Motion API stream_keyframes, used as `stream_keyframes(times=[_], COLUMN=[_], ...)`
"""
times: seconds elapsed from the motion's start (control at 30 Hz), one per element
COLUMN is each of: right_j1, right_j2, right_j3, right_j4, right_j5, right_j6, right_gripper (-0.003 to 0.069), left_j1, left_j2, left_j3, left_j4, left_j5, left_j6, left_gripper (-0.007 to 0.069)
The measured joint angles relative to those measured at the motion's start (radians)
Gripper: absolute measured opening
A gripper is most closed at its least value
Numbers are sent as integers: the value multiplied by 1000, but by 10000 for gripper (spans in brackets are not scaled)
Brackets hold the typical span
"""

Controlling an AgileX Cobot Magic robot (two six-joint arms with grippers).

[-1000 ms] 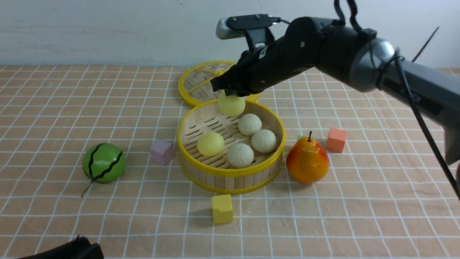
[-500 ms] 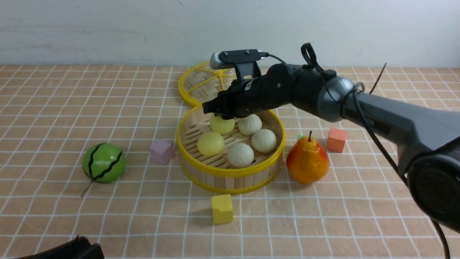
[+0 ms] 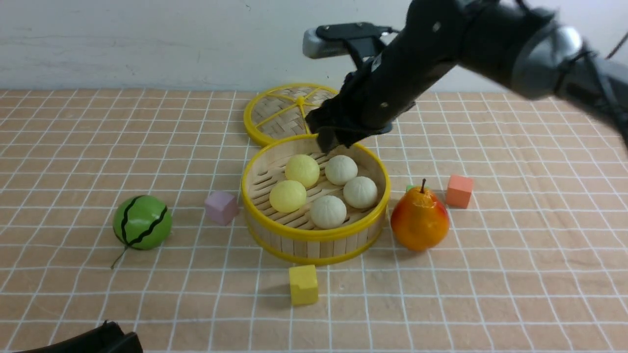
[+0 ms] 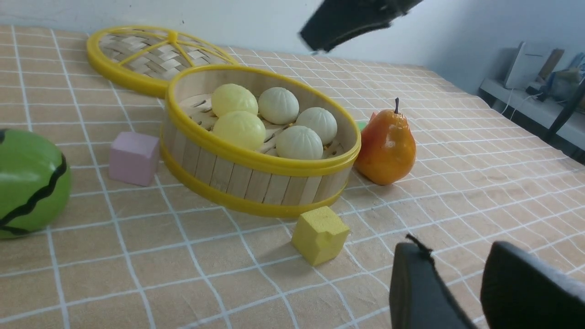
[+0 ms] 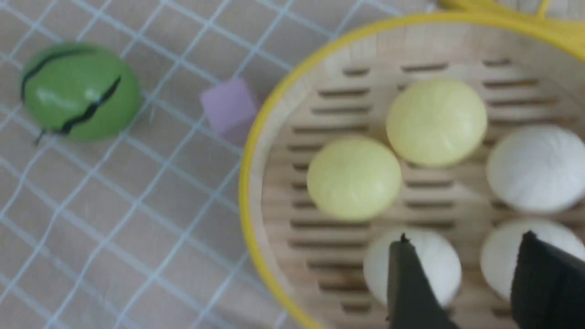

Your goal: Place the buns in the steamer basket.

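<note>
1. Nearest, at the lower left of the front view, is the dark end of the left arm; the left wrist view shows the left gripper (image 4: 455, 244) with its fingers apart and nothing between them.
2. A yellow block (image 3: 303, 285) sits on the bench (image 3: 471, 304), just in front of the steamer basket (image 3: 314, 234).
3. The green striped melon ball (image 3: 142, 222) lies well to the left of the basket.
4. The basket stands upright near the middle, with all five buns inside on its slatted floor: an off-white bun (image 3: 328, 212) nearest, a pale yellow one (image 3: 288, 196) and another off-white one (image 3: 360, 192) farther back, then a second pale yellow (image 3: 302, 170) and a third off-white (image 3: 341, 170).
5. Just right of the basket is the orange-yellow pear (image 3: 420, 219), upright; a purple block (image 3: 221, 207) is just left of the basket.
6. Behind the pear are a red block (image 3: 459, 191) and a mostly hidden green block (image 3: 410, 187).
7. The right gripper (image 5: 466, 238) is above the basket, fingers apart and empty.
8. Behind the basket is the woven lid (image 3: 282, 113), partly hidden by the right arm.
</note>
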Motion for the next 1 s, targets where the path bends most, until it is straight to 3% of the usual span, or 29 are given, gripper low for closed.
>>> stream_keyframes(times=[0.1, 0.27, 0.53, 1.0], right_j1=[14, 46, 61, 54], right_j2=[-150, -361, -710, -973], right_j3=[85, 324, 642, 681], right_j4=[-97, -190, -216, -222], right_j5=[185, 217, 228, 241], right_j6=[69, 194, 240, 229], right_gripper=[112, -1, -8, -1], left_j1=[0, 0, 0, 0], left_j2=[0, 0, 0, 0], left_j3=[0, 0, 0, 0], left_j4=[0, 0, 0, 0], left_j5=[0, 0, 0, 0], left_j6=[0, 0, 0, 0], left_gripper=[214, 214, 214, 218])
